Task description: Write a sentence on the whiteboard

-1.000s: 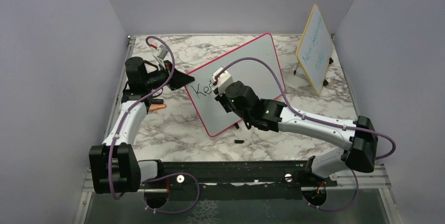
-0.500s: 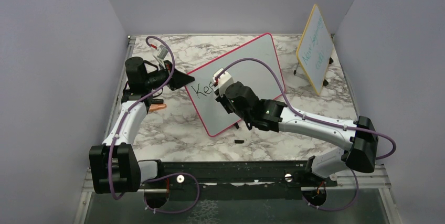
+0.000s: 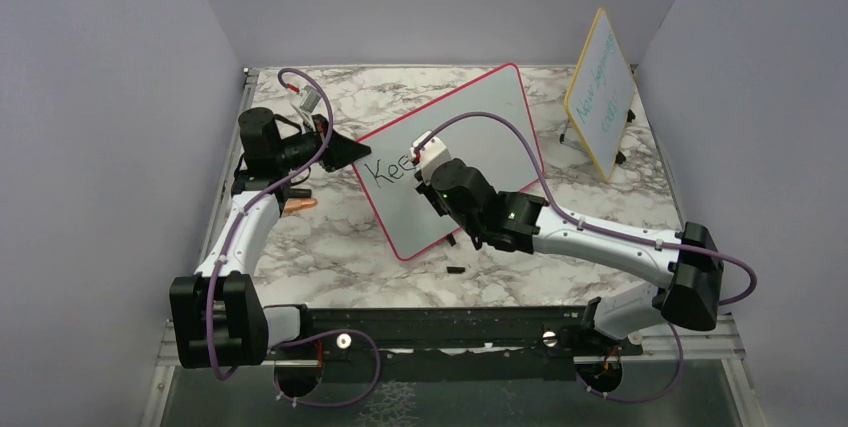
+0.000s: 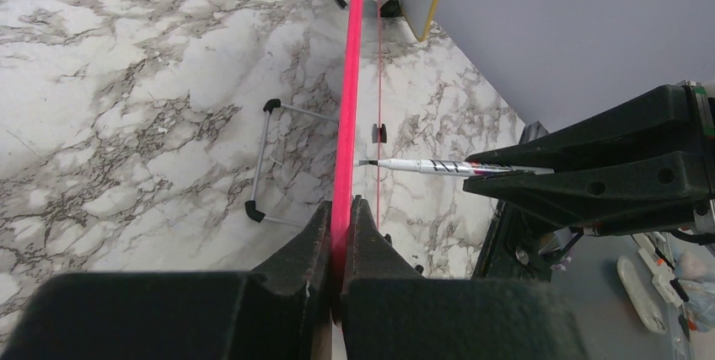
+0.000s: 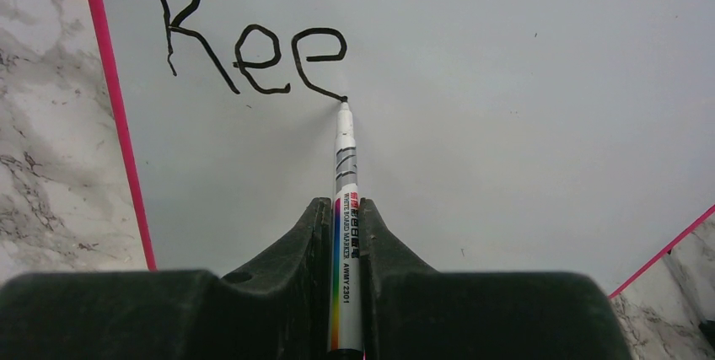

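Observation:
The whiteboard [image 3: 485, 122], white with a pink-red frame, stands tilted on the marble table. Black letters "Kee" [image 5: 253, 48] of the sentence sit near its left edge. My left gripper [image 4: 341, 208] is shut on the board's pink frame edge [image 4: 350, 82] at the left corner [image 3: 352, 150]. My right gripper [image 5: 346, 208] is shut on a white marker [image 5: 345, 149]. The marker's tip touches the board at the tail of the second "e". In the left wrist view the marker [image 4: 438, 165] points at the board from the right.
A smaller yellow-framed board [image 3: 600, 92] with teal writing stands at the back right. A small black piece [image 3: 456, 270] lies on the table in front of the whiteboard. An orange thing [image 3: 298, 204] lies under my left arm. Grey walls close in on three sides.
My right gripper has shifted slightly right along the board with the marker, and the second "e" now shows in the top view. The left gripper has stayed put on the frame.

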You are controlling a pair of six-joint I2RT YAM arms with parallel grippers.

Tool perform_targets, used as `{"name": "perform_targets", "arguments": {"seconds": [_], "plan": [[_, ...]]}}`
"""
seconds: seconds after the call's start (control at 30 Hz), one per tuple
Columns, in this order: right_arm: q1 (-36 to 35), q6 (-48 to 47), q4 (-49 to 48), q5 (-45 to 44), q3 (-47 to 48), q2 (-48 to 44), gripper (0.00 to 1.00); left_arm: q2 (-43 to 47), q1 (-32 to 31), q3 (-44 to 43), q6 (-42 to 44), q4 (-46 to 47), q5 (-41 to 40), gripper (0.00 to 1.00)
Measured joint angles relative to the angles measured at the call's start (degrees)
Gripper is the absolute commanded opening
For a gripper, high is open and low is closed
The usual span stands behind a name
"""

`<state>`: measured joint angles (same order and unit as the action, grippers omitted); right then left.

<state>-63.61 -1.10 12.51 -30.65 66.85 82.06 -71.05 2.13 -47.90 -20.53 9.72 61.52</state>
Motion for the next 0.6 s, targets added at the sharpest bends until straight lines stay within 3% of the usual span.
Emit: {"name": "perform_targets", "arguments": {"seconds": [0.6], "plan": [[0.5,-0.6,-6.5,-0.3,-1.2,-2.6,0.01,0.0,0.0,0.0,0.0,0.0,0.0,0.00]]}}
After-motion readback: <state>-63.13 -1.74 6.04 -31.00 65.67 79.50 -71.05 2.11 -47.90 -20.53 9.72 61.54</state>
